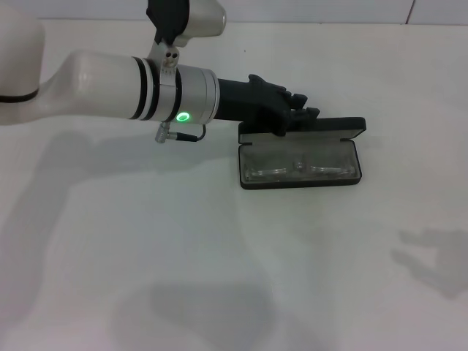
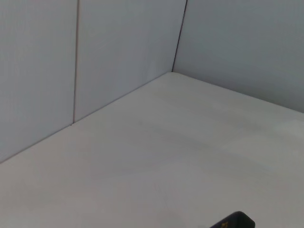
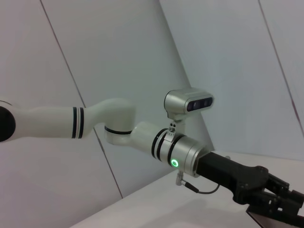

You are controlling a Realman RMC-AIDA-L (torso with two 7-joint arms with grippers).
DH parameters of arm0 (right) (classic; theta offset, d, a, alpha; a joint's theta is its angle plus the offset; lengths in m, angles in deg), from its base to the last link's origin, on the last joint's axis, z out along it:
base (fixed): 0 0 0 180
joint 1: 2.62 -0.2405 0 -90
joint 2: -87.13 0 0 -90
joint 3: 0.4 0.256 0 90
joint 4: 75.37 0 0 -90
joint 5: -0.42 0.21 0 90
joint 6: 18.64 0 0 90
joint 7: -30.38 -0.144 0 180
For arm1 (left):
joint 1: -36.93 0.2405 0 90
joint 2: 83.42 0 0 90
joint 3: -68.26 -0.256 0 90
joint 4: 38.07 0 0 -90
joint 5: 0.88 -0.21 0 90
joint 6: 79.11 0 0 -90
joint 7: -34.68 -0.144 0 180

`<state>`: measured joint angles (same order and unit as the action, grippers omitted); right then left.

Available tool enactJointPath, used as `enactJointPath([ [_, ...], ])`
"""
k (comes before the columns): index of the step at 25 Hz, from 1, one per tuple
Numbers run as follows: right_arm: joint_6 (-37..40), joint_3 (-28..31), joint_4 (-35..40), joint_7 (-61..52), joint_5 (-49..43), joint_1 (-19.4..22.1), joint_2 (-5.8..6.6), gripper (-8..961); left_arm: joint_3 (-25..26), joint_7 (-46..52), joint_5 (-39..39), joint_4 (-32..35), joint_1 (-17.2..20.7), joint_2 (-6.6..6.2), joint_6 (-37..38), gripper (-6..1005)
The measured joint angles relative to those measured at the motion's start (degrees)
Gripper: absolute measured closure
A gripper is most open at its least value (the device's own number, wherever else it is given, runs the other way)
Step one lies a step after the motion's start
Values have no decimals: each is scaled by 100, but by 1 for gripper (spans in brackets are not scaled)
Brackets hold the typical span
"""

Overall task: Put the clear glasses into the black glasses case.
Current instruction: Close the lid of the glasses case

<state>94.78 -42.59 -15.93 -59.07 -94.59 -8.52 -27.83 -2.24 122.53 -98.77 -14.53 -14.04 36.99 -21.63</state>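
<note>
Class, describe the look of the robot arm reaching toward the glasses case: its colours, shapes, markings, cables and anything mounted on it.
The left arm is a glossy white tube with black bands near its silver wrist collar, which carries a glowing green ring light. A thin black cable loops beneath. A silver camera pod sits on top. The left gripper is matte black and angular.

Left arm (image 1: 88, 84): glossy white rounded casing, thick tubular links, black ring bands at joints (paired thin bands in right wrist view). Wrist collar (image 1: 196, 95): brushed silver cylinder with glowing green ring light (image 1: 183, 116). Thin black cable (image 1: 183, 137) loops from small metal plug under collar. Wrist camera (image 1: 191, 18): silver rounded housing, dark front face, on perforated white bracket with two holes. Left tool (image 1: 296, 111): matte black, angular, blocky body tapering from black cylindrical neck, stubby black fingers (image 1: 292, 117).
</note>
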Motion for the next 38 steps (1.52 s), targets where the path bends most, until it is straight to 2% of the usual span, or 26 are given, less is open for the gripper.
enactJointPath([
  [9, -18, 0, -67, 39, 18, -18, 0, 613, -356, -14, 9, -6, 38, 0, 10, 682],
  [38, -2, 9, -225, 85, 45, -87, -9, 611, -425, -429, -9, 15, 511, 9, 555, 686],
])
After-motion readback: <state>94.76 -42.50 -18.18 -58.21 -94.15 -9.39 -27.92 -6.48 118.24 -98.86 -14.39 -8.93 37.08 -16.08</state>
